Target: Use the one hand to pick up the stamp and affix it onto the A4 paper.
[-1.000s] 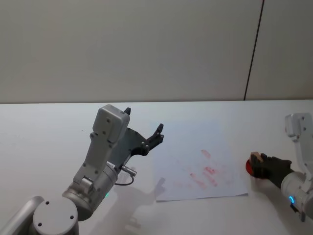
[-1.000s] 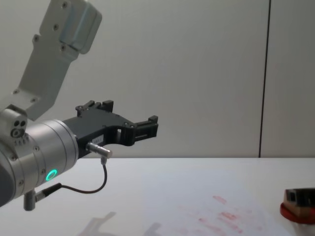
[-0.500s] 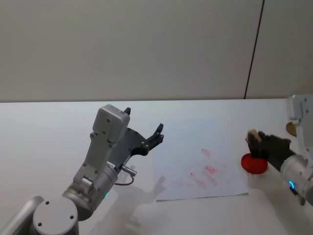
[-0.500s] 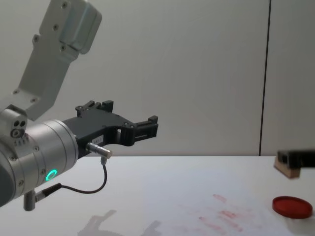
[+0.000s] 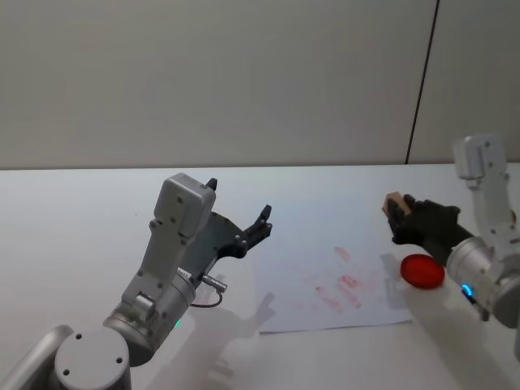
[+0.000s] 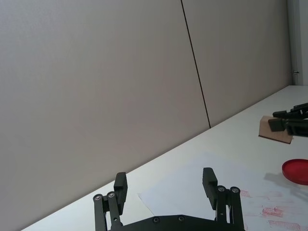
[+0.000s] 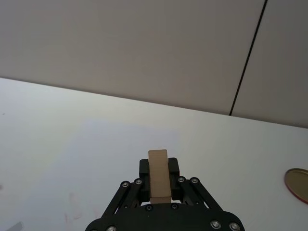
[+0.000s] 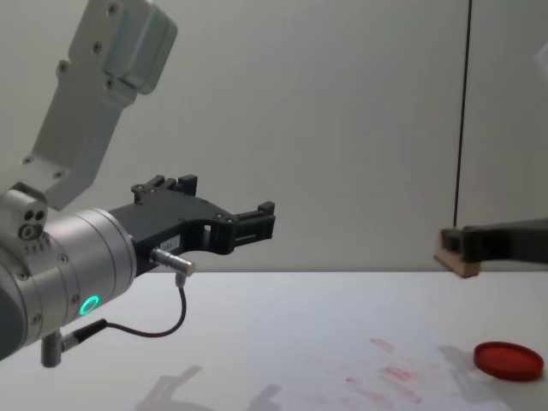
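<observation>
My right gripper point(image 5: 400, 216), black with a blue-lit ring on its wrist, is shut on the stamp point(image 5: 394, 200), a small pale wood block. It holds the stamp in the air over the right edge of the A4 paper point(image 5: 325, 302). The right wrist view shows the stamp point(image 7: 158, 178) standing upright between the jaws, and the chest view shows the stamp point(image 8: 455, 257) well above the table. The paper point(image 8: 342, 351) bears several faint red marks. My left gripper point(image 5: 240, 199) hangs open and empty, raised above the table left of the paper.
A round red ink pad point(image 5: 422, 270) lies on the table just right of the paper, below and in front of the right gripper. A round tan disc point(image 7: 297, 181) lies farther right. The left arm's large body point(image 8: 77, 257) takes up the near left.
The right gripper has lifted the stamp off the red ink pad and carried it up and left, to the paper's right edge. The left arm has not moved.
</observation>
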